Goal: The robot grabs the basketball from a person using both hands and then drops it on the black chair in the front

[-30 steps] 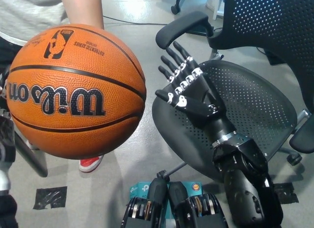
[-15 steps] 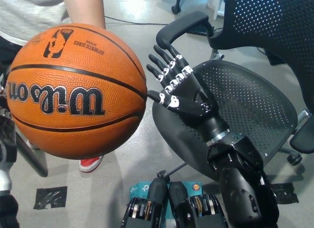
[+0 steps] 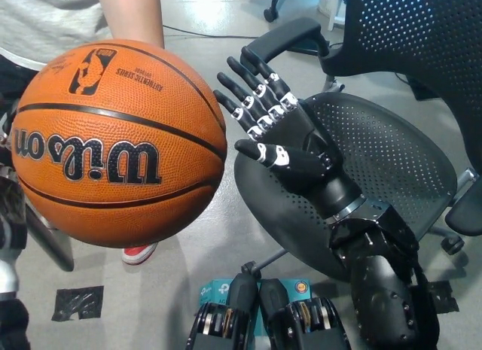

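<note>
A person's arm [image 3: 128, 11] holds the basketball [image 3: 117, 143] up at the picture's left, above the floor and beside the black chair [image 3: 392, 162]. The black right robot hand [image 3: 275, 135] is spread wide and holds nothing, its fingers [image 3: 245, 86] just beside the ball's right side, over the chair seat. The left robot hand is partly in view at the far left edge.

Basketball [image 3: 119, 143] at left below a person's forearm [image 3: 135, 15], right hand [image 3: 275, 135] just beside it, over the chair [image 3: 392, 154].
</note>
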You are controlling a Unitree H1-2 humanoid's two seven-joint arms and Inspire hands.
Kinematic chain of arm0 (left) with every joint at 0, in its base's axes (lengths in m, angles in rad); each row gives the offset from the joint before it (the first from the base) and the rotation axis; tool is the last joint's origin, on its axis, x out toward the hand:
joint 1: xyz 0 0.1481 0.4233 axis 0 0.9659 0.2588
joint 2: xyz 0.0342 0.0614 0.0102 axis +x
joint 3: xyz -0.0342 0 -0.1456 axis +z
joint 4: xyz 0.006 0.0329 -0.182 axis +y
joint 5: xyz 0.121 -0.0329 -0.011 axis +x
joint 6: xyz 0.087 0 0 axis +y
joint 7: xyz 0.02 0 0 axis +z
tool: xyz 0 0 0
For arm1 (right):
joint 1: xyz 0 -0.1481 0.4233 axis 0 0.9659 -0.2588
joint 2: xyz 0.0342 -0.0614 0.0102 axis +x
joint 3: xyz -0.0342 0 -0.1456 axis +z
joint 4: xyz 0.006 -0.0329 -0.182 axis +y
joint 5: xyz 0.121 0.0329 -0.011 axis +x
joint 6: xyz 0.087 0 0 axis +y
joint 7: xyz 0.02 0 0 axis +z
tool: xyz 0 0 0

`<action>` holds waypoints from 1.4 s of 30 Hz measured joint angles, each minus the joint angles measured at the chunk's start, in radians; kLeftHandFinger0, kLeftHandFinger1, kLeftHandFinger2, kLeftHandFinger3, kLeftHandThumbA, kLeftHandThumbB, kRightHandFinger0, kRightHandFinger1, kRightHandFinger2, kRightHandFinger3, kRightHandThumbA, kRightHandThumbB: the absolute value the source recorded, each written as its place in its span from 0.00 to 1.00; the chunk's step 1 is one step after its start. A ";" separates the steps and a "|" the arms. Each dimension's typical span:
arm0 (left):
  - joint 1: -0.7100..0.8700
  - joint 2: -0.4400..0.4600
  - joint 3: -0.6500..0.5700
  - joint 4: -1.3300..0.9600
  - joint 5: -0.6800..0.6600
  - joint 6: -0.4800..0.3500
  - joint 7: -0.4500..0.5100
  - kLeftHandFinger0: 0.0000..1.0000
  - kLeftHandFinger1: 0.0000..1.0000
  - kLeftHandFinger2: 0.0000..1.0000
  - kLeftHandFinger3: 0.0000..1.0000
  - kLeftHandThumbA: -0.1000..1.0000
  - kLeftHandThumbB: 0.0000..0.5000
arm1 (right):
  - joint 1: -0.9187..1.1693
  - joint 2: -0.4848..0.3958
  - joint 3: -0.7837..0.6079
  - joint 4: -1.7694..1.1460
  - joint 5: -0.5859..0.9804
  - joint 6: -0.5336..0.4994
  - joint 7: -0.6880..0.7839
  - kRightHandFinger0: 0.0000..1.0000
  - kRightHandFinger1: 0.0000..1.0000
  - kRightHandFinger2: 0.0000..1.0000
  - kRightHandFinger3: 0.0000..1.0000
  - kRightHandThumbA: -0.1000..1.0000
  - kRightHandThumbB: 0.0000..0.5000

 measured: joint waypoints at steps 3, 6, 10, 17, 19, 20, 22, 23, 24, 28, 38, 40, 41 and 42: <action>0.000 0.000 0.000 0.000 0.000 0.000 0.000 1.00 1.00 1.00 1.00 1.00 0.30 | 0.000 -0.003 0.000 0.000 0.000 0.001 0.002 1.00 1.00 1.00 1.00 1.00 1.00; 0.000 0.000 -0.001 -0.001 0.000 0.000 0.000 1.00 1.00 1.00 1.00 1.00 0.27 | -0.002 -0.003 0.006 0.013 -0.012 -0.004 0.004 1.00 1.00 1.00 1.00 1.00 0.98; 0.000 0.000 -0.002 -0.003 0.000 0.000 0.000 1.00 1.00 1.00 1.00 1.00 0.26 | -0.003 -0.003 0.014 0.059 -0.050 -0.028 0.003 1.00 1.00 1.00 1.00 1.00 0.97; -0.001 -0.001 -0.010 -0.024 -0.004 0.001 0.000 1.00 1.00 1.00 1.00 1.00 0.30 | -0.027 0.001 0.054 0.221 -0.177 -0.105 -0.013 1.00 1.00 1.00 1.00 1.00 0.90; -0.001 -0.001 -0.017 -0.030 -0.004 0.002 0.000 1.00 1.00 1.00 1.00 1.00 0.30 | -0.036 0.008 0.065 0.254 -0.213 -0.139 -0.019 1.00 1.00 1.00 1.00 1.00 0.89; -0.002 -0.001 -0.019 -0.030 -0.003 0.003 0.000 1.00 1.00 1.00 1.00 1.00 0.30 | -0.041 0.012 0.069 0.269 -0.229 -0.156 -0.022 1.00 1.00 1.00 1.00 1.00 0.89; -0.004 -0.001 -0.018 -0.030 -0.002 0.008 0.002 1.00 1.00 1.00 1.00 1.00 0.32 | -0.047 0.017 0.073 0.285 -0.254 -0.189 -0.027 1.00 1.00 1.00 1.00 1.00 0.84; -0.003 -0.001 -0.018 -0.029 -0.002 0.010 0.005 1.00 1.00 1.00 1.00 1.00 0.31 | -0.047 0.017 0.080 0.296 -0.273 -0.208 -0.033 1.00 1.00 1.00 1.00 1.00 0.83; -0.003 -0.001 -0.018 -0.029 -0.001 0.013 0.008 1.00 1.00 1.00 1.00 1.00 0.31 | -0.047 0.018 0.088 0.306 -0.291 -0.228 -0.039 1.00 1.00 1.00 1.00 1.00 0.82; -0.007 -0.001 -0.016 -0.022 0.000 0.024 0.026 1.00 1.00 1.00 1.00 1.00 0.35 | -0.048 0.035 0.109 0.340 -0.342 -0.296 -0.058 1.00 1.00 1.00 1.00 1.00 0.85; -0.044 0.011 -0.065 0.060 0.154 0.030 0.101 1.00 1.00 1.00 1.00 1.00 0.22 | -0.028 0.129 0.112 0.360 -0.375 -0.382 -0.128 1.00 1.00 1.00 1.00 1.00 0.60; -0.044 0.016 -0.083 0.066 0.187 0.037 0.112 1.00 1.00 1.00 1.00 1.00 0.24 | -0.027 0.133 0.112 0.365 -0.384 -0.395 -0.149 1.00 1.00 1.00 1.00 1.00 0.44; -0.044 0.020 -0.099 0.073 0.216 0.043 0.122 1.00 1.00 1.00 1.00 1.00 0.21 | -0.027 0.136 0.113 0.375 -0.392 -0.412 -0.164 1.00 1.00 1.00 1.00 1.00 0.44; -0.044 0.021 -0.112 0.076 0.239 0.052 0.126 1.00 1.00 1.00 1.00 1.00 0.20 | -0.028 0.137 0.116 0.384 -0.398 -0.429 -0.177 1.00 1.00 1.00 1.00 1.00 0.43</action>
